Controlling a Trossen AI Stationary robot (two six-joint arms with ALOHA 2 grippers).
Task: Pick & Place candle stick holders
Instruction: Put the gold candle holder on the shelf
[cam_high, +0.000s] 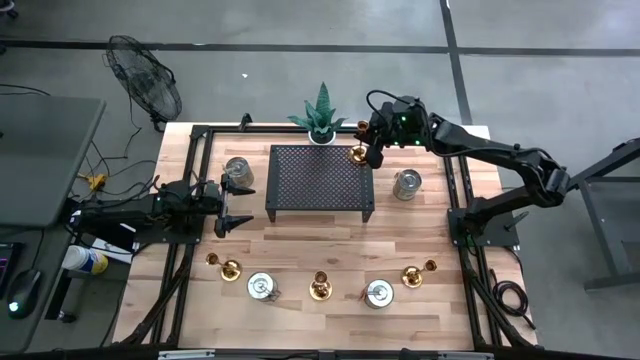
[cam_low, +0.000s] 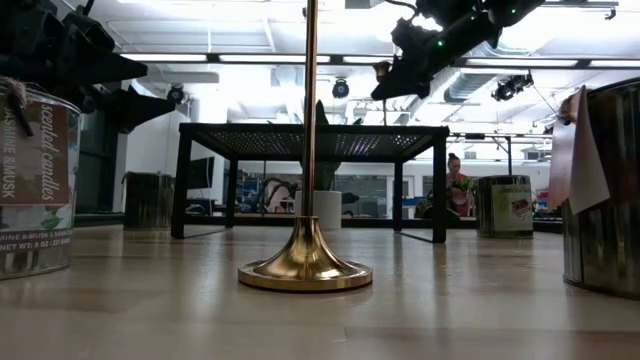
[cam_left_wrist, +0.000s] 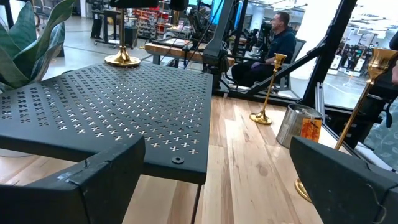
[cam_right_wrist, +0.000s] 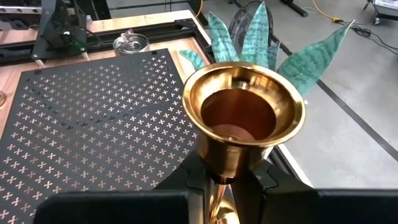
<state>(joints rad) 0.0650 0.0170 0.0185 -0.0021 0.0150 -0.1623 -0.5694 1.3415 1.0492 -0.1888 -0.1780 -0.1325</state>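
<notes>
My right hand (cam_high: 373, 148) is at the back right corner of the black perforated metal rack (cam_high: 318, 178), clenched on the slim stem of a brass-gold candle stick holder (cam_right_wrist: 241, 118). Its round base (cam_high: 358, 154) sits on the rack's corner, stem upright, just beside the spiky green plant in a white pot (cam_high: 320, 116). In the right wrist view the holder's cup opens toward the camera, my fingers (cam_right_wrist: 186, 180) either side of the stem below it.

My left hand (cam_high: 232, 203) waits at the rack's left side, fingers spread wide, grasping nothing.

A silvery-grey round tin (cam_high: 407, 184) stands right of the rack, another (cam_high: 238, 171) left of it. Along the front of the wooden surface (cam_high: 320, 240): brass holders (cam_high: 320, 288) and silvery tins (cam_high: 261, 287), spaced apart. All the brass holders (cam_high: 419, 273) stand upright.
</notes>
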